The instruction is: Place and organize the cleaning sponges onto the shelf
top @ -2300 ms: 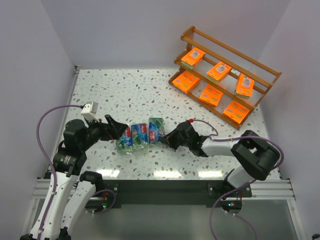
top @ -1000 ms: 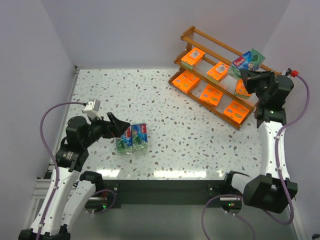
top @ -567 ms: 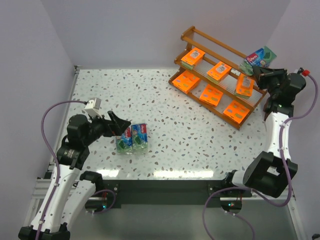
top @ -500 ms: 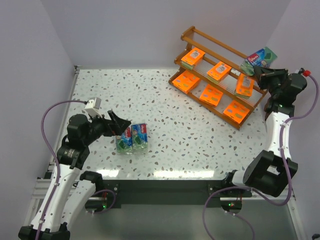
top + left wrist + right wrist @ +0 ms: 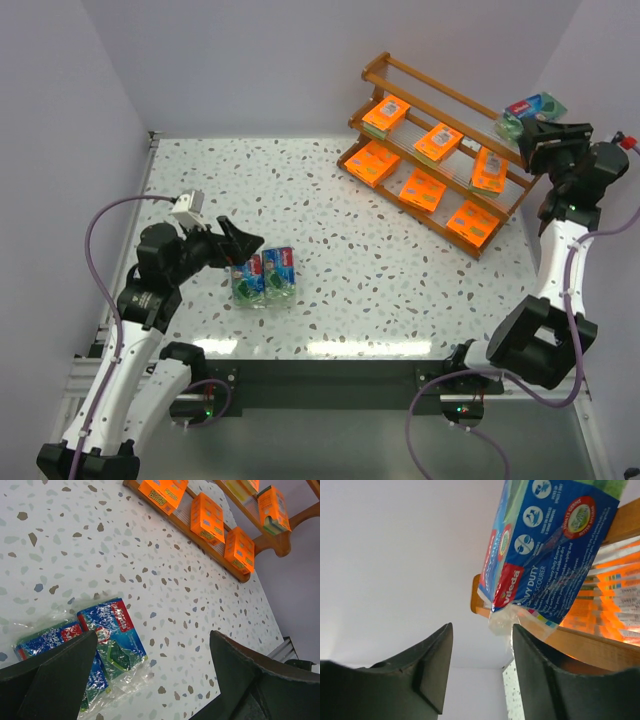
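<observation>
Two green-and-blue wrapped sponge packs (image 5: 265, 275) lie side by side on the table near the left arm, and they show in the left wrist view as a pair (image 5: 107, 640). My left gripper (image 5: 245, 250) hovers over them, open and empty (image 5: 152, 635). A third green-and-blue pack (image 5: 530, 108) rests tilted on the right end of the wooden shelf (image 5: 455, 100). My right gripper (image 5: 540, 135) stands open just below that pack (image 5: 555, 550), with nothing between its fingers (image 5: 482, 627). Several orange sponge packs (image 5: 423, 189) sit on the shelf tiers.
The shelf stands diagonally at the far right corner, close to the right wall. The orange packs (image 5: 207, 512) and the shelf's lower rail (image 5: 200, 537) show far off in the left wrist view. Purple walls enclose the speckled table (image 5: 350, 260).
My right arm carried the green-and-blue pack up to the shelf's right end, then opened and let it go. The left arm has hardly moved.
</observation>
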